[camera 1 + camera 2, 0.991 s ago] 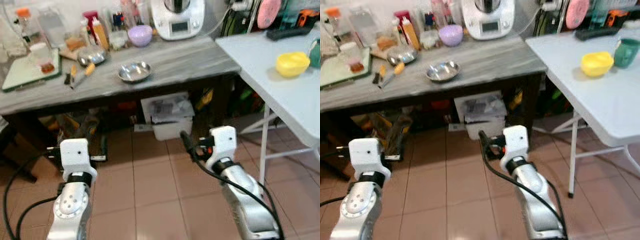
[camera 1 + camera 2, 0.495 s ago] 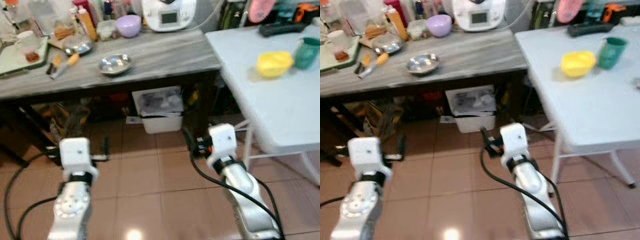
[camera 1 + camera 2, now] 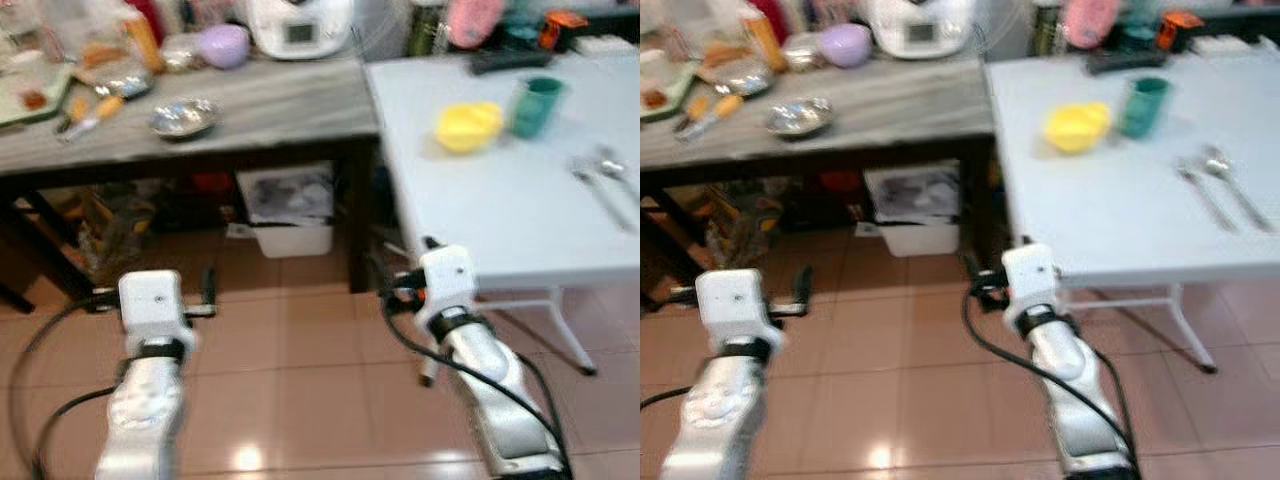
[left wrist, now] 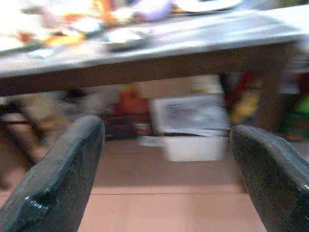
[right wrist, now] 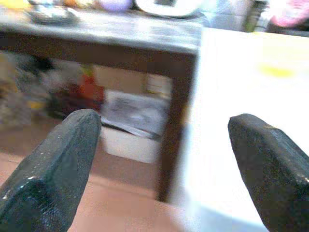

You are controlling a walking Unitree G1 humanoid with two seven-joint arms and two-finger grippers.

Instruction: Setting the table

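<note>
Table setting lives on the white folding table [image 3: 500, 210], right half of the head view. On it: yellow bowl [image 3: 468, 126] upper middle, teal cup [image 3: 536, 104] just right of it and close beside, and two pieces of cutlery [image 3: 600, 182] near the right edge (look like spoon and fork, too blurred to say which is which). Cutlery lies side by side, long axis running from upper left down to lower right in frame, heads at the upper end, handles toward the table's near edge. Bowl sits mouth up, cup upright.

More tableware waits on the grey counter [image 3: 250, 105], upper left: a metal dish [image 3: 184, 117], a purple bowl [image 3: 224, 44], plus clutter I can't resolve.

Step in hand, my read: transit between counter and table, nothing being carried. My left gripper [image 4: 164, 159] has fingers [image 4: 63, 179] spread wide with nothing between them, at table height over the tiled floor [image 3: 300, 380], aimed under the counter at a white bin [image 4: 193, 125]. My right gripper [image 5: 164, 159] is also wide apart and empty, hanging at the table's near corner.

Next move probably needs a pick: square up to the white folding table, bring an arm over the top, take a piece of tableware. Frames are blurred, so settle before reaching
</note>
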